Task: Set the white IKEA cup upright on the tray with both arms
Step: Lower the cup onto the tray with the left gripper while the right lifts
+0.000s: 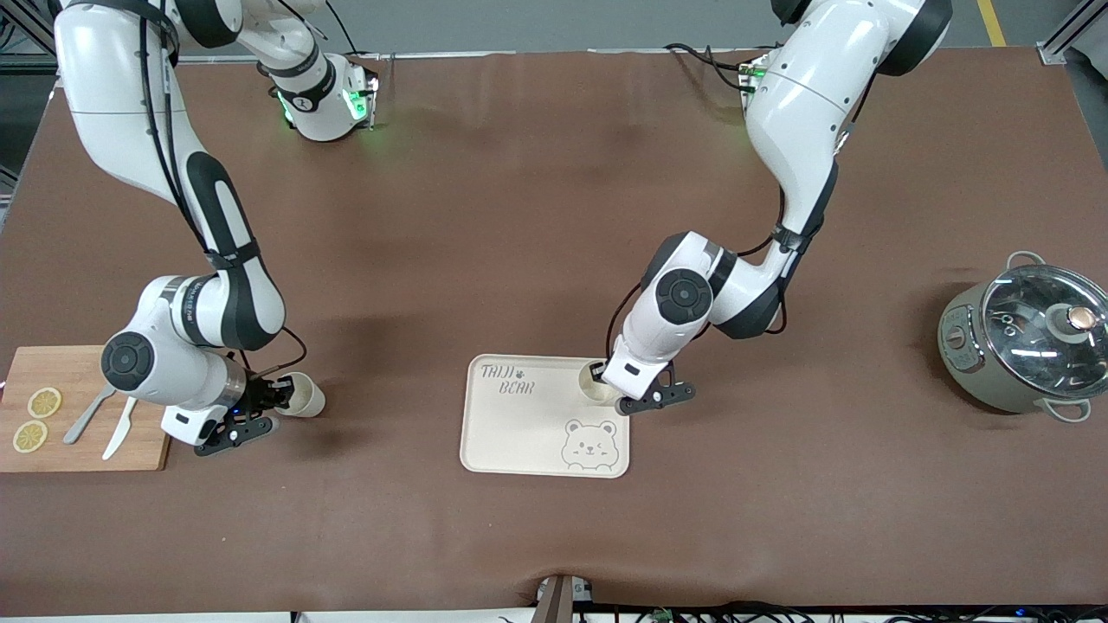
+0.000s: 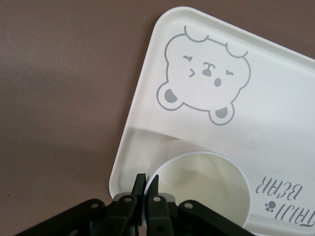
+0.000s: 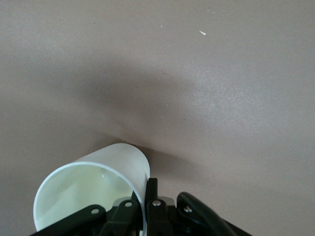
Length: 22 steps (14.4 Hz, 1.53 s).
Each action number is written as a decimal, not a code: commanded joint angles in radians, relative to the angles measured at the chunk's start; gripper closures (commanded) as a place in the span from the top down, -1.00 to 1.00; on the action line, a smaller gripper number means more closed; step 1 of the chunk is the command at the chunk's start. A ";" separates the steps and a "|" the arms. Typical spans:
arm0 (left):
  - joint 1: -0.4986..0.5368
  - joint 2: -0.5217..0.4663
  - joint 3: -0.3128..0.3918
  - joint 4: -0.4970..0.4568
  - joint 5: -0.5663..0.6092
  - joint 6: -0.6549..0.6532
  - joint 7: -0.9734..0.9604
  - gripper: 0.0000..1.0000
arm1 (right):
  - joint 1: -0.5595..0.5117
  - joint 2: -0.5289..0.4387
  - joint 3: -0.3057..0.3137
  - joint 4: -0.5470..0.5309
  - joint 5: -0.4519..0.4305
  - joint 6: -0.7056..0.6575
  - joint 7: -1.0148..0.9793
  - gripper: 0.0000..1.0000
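2 white cups show on the brown table [image 1: 537, 216]. 1 cup [image 1: 595, 382] stands upright on the tray [image 1: 519, 433], in the tray corner toward the left arm's end and farther from the front camera than the drawn bear face [image 1: 589, 443]. The left gripper [image 1: 625, 399] is clamped on this cup's rim, with 1 finger [image 2: 153, 189] inside the wall and the other outside. The second cup [image 1: 303, 394] lies tilted on the bare table, just beside the wooden cutting board [image 1: 78, 372] at the right arm's end. The right gripper [image 1: 275, 400] is closed on its wall at the rim. The board carries 2 lemon slices [image 1: 43, 402], a spoon [image 1: 86, 417] and a knife [image 1: 119, 429]. A lidded pot [image 1: 1026, 342] sits toward the left arm's end, well apart from the tray.
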 commanded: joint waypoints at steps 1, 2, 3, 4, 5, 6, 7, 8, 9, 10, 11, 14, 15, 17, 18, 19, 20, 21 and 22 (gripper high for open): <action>-0.014 0.012 0.016 0.026 0.027 0.004 -0.013 -1.00 | -0.006 0.008 0.001 0.006 0.013 0.007 -0.020 -1.00; -0.014 0.012 0.014 0.026 0.036 0.004 -0.014 -1.00 | -0.007 0.007 0.002 0.009 0.015 0.002 -0.019 -1.00; -0.014 0.012 0.016 0.024 0.040 0.004 -0.014 -1.00 | -0.007 0.007 0.001 0.009 0.024 0.001 -0.019 -1.00; -0.013 0.012 0.016 0.024 0.042 0.004 -0.013 -1.00 | -0.007 0.006 0.002 0.009 0.027 0.001 -0.019 -1.00; -0.014 0.013 0.025 0.024 0.043 0.004 -0.013 -1.00 | -0.007 0.006 0.001 0.009 0.027 -0.001 -0.017 -1.00; -0.020 0.013 0.040 0.024 0.051 0.004 -0.013 -1.00 | -0.009 0.003 0.001 0.013 0.027 -0.002 -0.017 -1.00; -0.033 0.013 0.045 0.024 0.062 0.004 -0.013 -1.00 | -0.010 0.001 0.001 0.015 0.027 -0.007 -0.016 -1.00; -0.034 0.013 0.050 0.023 0.068 0.004 -0.013 -1.00 | -0.010 -0.002 0.001 0.022 0.027 -0.021 -0.014 -1.00; -0.034 0.015 0.050 0.023 0.068 0.004 -0.013 -1.00 | -0.010 -0.003 0.001 0.033 0.029 -0.039 -0.010 -1.00; -0.033 0.018 0.050 0.023 0.068 0.004 -0.013 -1.00 | -0.009 -0.006 0.001 0.048 0.035 -0.060 -0.008 -1.00; -0.033 0.018 0.050 0.023 0.068 0.004 -0.013 -1.00 | -0.009 -0.008 0.001 0.067 0.047 -0.089 -0.003 -1.00; -0.033 0.021 0.050 0.024 0.070 0.004 -0.014 -1.00 | -0.011 -0.011 -0.001 0.130 0.125 -0.188 0.038 -1.00; -0.031 0.021 0.050 0.024 0.071 0.004 -0.007 -1.00 | -0.007 -0.022 -0.001 0.147 0.130 -0.217 0.073 -1.00; -0.031 0.028 0.054 0.026 0.073 0.006 0.001 -0.23 | 0.003 -0.045 0.001 0.161 0.130 -0.248 0.160 -1.00; -0.033 0.033 0.057 0.026 0.077 0.012 0.001 0.00 | 0.015 -0.054 0.001 0.161 0.130 -0.252 0.200 -1.00; -0.033 0.039 0.056 0.026 0.089 0.032 -0.002 0.28 | 0.035 -0.061 0.001 0.161 0.129 -0.257 0.239 -1.00; -0.033 0.039 0.056 0.026 0.091 0.047 -0.008 0.60 | 0.051 -0.068 0.001 0.161 0.130 -0.262 0.288 -1.00; -0.033 0.041 0.056 0.024 0.091 0.050 -0.010 0.96 | 0.071 -0.078 0.002 0.161 0.130 -0.263 0.344 -1.00; -0.033 0.041 0.056 0.024 0.091 0.052 -0.011 1.00 | 0.104 -0.086 0.001 0.161 0.129 -0.268 0.415 -1.00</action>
